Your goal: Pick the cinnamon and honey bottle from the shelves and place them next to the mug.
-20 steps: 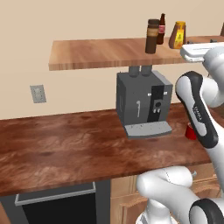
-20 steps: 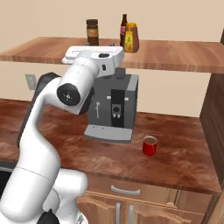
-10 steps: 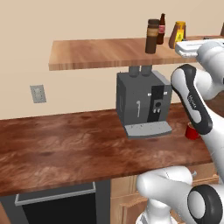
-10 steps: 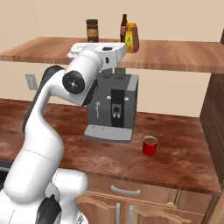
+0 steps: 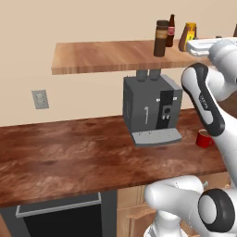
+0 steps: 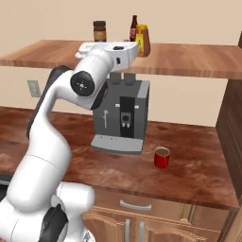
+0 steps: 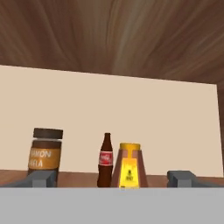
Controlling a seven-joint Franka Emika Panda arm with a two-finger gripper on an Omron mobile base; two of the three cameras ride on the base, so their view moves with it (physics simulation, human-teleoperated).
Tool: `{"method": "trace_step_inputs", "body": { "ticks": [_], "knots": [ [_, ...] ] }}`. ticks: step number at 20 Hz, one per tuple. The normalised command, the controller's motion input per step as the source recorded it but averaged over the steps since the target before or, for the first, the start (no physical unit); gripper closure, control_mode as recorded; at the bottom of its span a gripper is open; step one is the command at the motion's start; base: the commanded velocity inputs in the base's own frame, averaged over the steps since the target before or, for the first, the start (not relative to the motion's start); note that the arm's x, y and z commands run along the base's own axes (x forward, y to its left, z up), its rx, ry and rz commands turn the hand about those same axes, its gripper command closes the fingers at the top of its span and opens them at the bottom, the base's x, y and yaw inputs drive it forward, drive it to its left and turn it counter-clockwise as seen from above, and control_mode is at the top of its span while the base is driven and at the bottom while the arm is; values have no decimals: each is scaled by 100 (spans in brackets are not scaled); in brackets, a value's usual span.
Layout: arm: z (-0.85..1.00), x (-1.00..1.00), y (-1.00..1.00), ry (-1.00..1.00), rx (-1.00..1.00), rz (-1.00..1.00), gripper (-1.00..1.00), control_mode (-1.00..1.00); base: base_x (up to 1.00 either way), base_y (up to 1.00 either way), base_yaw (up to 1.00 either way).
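On the reddish-brown shelves [image 5: 102, 55] [image 6: 189, 59] stand the dark brown cinnamon [image 5: 161, 38] [image 6: 99, 31] [image 7: 46, 153] and the amber honey bottle [image 5: 189, 34] [image 6: 142, 40] [image 7: 129, 166]. My gripper [image 7: 113, 180] [image 5: 201, 45] [image 6: 106, 47] hovers at shelf height in front of them. It is open, with its fingertips [image 7: 43, 178] spread wide, and faces the honey bottle, well short of it. The red mug [image 5: 203, 138] [image 6: 161, 157] sits on the counter, right of the coffee machine.
A slim brown cola bottle [image 7: 105, 161] [image 5: 171, 30] [image 6: 133, 28] stands between the cinnamon and the honey bottle, close to the honey. A grey coffee machine [image 5: 152, 109] [image 6: 122, 116] stands under the shelf on the wooden counter [image 5: 69, 157]. A dark cabinet side [image 6: 234, 127] borders the right.
The arm has lifted the hand up to shelf level and brought it a little closer to the bottles. The bottles and the mug have not moved.
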Motion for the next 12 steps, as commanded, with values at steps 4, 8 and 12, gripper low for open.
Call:
{"method": "trace_step_inputs", "body": {
  "ticks": [4, 8, 12],
  "knots": [
    [2, 16, -3, 1, 0, 0, -100, -100, 0, 0, 0],
    [0, 29, -1, 4, 0, 0, -100, -100, 0, 0, 0],
    [0, 34, -3, 11, 0, 0, -100, -100, 0, 0, 0]
  ]
}}
